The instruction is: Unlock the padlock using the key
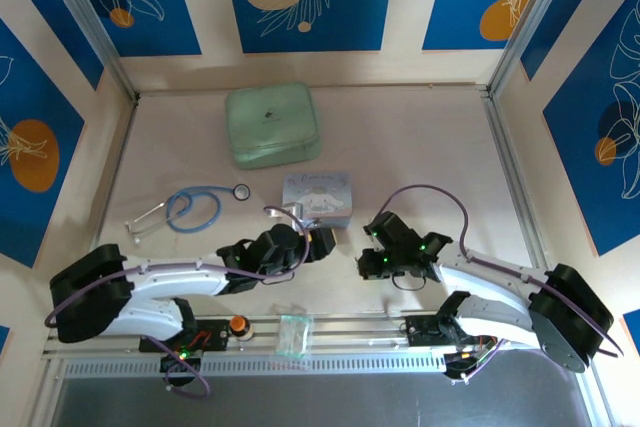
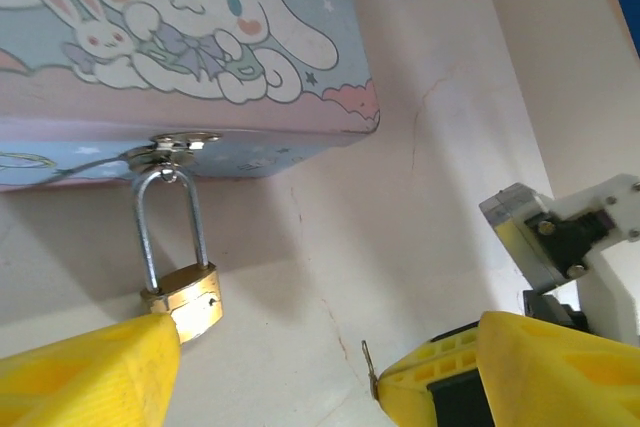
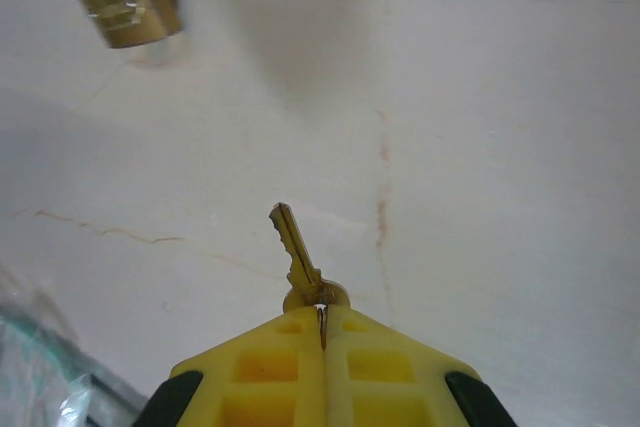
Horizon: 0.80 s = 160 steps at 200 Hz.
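Lavender tin (image 2: 200, 47) on the desk (image 2: 480, 97), padlock and key at the grippers.
The tin is set just ahead of the released left gripper (image 2: 275, 362); the padlock (image 2: 185, 297) is hung from its hasp (image 2: 178, 144), beside one fingertip. The key (image 3: 292, 242) is grasped in the clenched right gripper (image 3: 322, 319).

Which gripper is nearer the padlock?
Left. The left gripper sits open right at the padlock; the right gripper, shut on the key, sits apart from it.
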Each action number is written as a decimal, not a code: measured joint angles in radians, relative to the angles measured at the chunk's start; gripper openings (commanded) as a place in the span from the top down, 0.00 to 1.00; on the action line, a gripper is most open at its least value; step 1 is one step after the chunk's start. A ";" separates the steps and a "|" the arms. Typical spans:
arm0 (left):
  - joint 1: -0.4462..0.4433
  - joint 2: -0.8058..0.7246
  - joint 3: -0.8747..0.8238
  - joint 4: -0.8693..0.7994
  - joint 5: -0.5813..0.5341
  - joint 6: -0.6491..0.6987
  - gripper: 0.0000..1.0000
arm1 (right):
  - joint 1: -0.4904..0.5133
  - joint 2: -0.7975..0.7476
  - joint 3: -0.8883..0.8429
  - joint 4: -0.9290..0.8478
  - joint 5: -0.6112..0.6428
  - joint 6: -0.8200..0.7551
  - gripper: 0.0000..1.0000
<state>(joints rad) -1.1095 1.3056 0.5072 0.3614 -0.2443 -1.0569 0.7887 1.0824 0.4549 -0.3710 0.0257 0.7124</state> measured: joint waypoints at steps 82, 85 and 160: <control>-0.013 0.119 0.000 0.171 0.074 -0.036 0.46 | 0.001 -0.012 0.119 0.020 -0.106 -0.045 0.97; -0.014 0.121 0.000 0.174 0.077 -0.039 0.47 | 0.001 -0.012 0.122 0.020 -0.106 -0.047 0.97; -0.015 0.143 0.000 0.208 0.082 -0.091 0.65 | 0.001 -0.002 0.127 0.034 -0.127 -0.046 0.98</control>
<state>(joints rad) -1.1244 1.4490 0.5076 0.5690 -0.1619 -1.1477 0.7898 1.0809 0.5816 -0.3370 -0.1013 0.6662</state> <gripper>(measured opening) 0.309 0.042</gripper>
